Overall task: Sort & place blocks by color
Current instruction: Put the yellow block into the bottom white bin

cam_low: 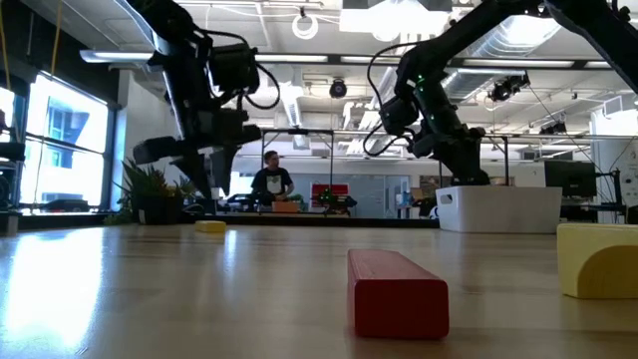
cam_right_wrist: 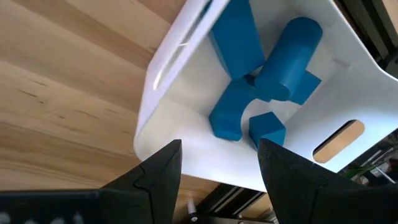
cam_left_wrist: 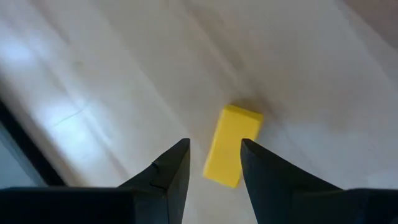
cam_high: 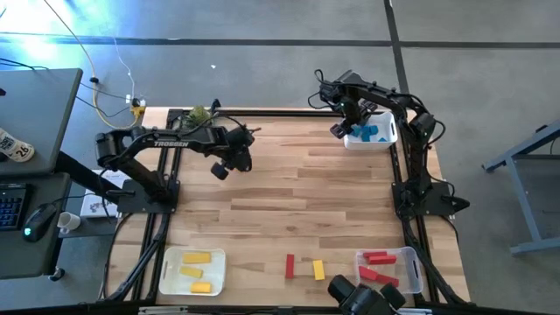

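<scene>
Left wrist view: the left gripper (cam_left_wrist: 214,165) hangs over bare table (cam_left_wrist: 112,74), fingers apart and empty, a yellow bar block (cam_left_wrist: 232,145) lying between them below — light, rigid, smooth, likely best pinched across its narrow sides. Right gripper (cam_right_wrist: 217,163), fingers apart, empty, hovers over the white bin (cam_right_wrist: 186,134) of blue blocks (cam_right_wrist: 261,68).

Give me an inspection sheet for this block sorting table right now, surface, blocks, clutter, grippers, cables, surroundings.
Surface: wooden table, bare across the middle.
Job's things: blue blocks in the white bin; yellow blocks in a front bin; red blocks in another; a loose red bar and yellow block between them; one yellow block under the left arm.
Clutter: green leafy clump at the far edge.
Grippers: left gripper open above that yellow block; right gripper open, empty, over the blue bin.
Cables: yellow and white cables off the far-left corner.
Surroundings: seated person in the background.
</scene>
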Robot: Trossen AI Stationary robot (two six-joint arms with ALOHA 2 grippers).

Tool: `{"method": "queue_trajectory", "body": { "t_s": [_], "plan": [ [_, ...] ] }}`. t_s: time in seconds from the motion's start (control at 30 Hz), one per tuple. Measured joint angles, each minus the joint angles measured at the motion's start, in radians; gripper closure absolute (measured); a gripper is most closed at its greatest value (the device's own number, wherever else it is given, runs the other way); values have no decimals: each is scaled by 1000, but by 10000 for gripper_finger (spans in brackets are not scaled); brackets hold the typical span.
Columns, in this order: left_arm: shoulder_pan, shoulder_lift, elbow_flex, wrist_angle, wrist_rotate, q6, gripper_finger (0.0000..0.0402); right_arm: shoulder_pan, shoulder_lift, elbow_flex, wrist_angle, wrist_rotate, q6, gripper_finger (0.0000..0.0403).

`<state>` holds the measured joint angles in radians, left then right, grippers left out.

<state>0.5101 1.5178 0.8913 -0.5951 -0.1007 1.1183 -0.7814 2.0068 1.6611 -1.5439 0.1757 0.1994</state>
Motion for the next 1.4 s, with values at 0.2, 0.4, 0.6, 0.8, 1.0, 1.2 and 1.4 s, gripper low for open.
{"method": "queue_trajectory", "body": {
  "t_s": [0.2,0.4,0.6,0.8,1.0,1.2,1.4],
  "plan": [
    [-23,55,0,-7,-45,30,273,23,0,0,7,1,-21,206],
    [-29,106,0,-9,-67,11,273,39,0,0,11,7,-25,206],
    [-28,142,0,-2,-105,11,273,43,0,0,12,8,-25,206],
    [-29,169,1,28,-147,0,273,43,0,0,16,8,-25,206],
    [-22,196,4,76,-176,-8,273,43,0,0,27,8,-50,206],
    [-13,240,10,92,-156,-60,273,43,0,0,31,8,-51,206],
    [-42,235,7,91,-143,-48,273,43,0,0,34,8,-51,206]
  ]
}}
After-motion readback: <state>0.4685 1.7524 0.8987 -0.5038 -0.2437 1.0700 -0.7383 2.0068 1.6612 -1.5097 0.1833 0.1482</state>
